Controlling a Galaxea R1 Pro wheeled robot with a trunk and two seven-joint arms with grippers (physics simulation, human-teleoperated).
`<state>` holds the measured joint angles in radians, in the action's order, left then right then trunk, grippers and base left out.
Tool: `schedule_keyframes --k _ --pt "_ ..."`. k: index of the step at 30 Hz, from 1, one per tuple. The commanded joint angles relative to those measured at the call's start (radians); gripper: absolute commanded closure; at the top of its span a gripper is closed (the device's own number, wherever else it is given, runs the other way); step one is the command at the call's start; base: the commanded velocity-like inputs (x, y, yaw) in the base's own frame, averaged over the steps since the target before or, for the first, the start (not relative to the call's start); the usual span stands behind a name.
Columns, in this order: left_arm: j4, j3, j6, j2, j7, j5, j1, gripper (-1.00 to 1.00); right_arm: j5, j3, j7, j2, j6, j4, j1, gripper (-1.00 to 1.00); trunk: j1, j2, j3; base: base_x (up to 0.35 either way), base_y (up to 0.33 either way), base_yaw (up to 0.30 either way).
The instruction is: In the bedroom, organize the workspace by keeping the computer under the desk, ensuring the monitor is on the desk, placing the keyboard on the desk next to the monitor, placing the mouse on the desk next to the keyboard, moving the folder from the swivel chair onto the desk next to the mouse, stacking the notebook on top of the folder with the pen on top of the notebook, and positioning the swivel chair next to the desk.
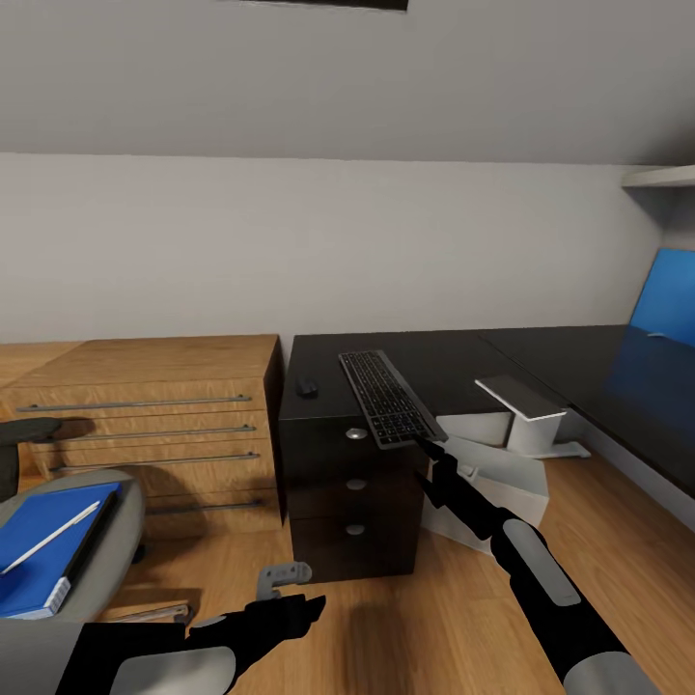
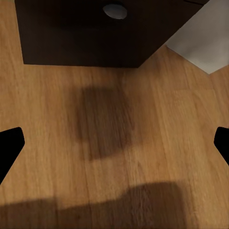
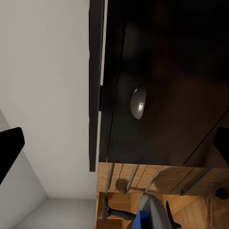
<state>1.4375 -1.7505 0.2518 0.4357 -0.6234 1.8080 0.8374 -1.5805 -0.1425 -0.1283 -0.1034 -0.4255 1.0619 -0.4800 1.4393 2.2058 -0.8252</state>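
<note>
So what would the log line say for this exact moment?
right gripper: at keyboard near end, grip unclear | left gripper: open, idle over floor | mouse: on desk

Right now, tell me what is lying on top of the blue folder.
On the blue folder, resting on the swivel chair, lies a dark notebook along its right edge, with the white pen angled across the cover. The folder's lower left is cut off by the frame.

Place: a room at home for computer work | black counter (image 1: 463, 362) | keyboard (image 1: 388, 397) | wooden drawers (image 1: 145, 425) | sloped ceiling (image 1: 386, 77)
</note>
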Motion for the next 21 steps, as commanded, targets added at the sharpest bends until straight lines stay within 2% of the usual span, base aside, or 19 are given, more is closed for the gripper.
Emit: schedule_keyframes --k 1,6,13,21 --pt "0.001 -0.003 0.006 0.0 -0.001 0.007 0.002 -1.0 -0.004 -0.002 -0.002 -0.001 -0.001 0.0 -0.001 -1.0 0.0 0.0 -0.001 0.0 0.0 0.0" --pt "0.001 -0.002 0.007 0.0 -0.001 0.007 0.002 -1.0 -0.004 -0.001 -0.002 -0.001 -0.001 0.0 -0.001 -1.0 0.0 0.0 -0.001 0.024 0.0 0.0" --pt "0.001 -0.003 0.007 0.0 -0.001 0.007 0.002 -1.0 -0.004 -0.001 -0.002 -0.001 -0.001 0.0 -0.001 -1.0 0.0 0.0 -0.001 0.157 0.0 0.0" --pt "0.001 -0.003 0.007 0.0 -0.002 0.008 0.002 -1.0 -0.004 0.0 -0.002 -0.001 -0.001 0.0 -0.001 -1.0 0.0 0.0 -0.001 0.023 0.0 0.0"
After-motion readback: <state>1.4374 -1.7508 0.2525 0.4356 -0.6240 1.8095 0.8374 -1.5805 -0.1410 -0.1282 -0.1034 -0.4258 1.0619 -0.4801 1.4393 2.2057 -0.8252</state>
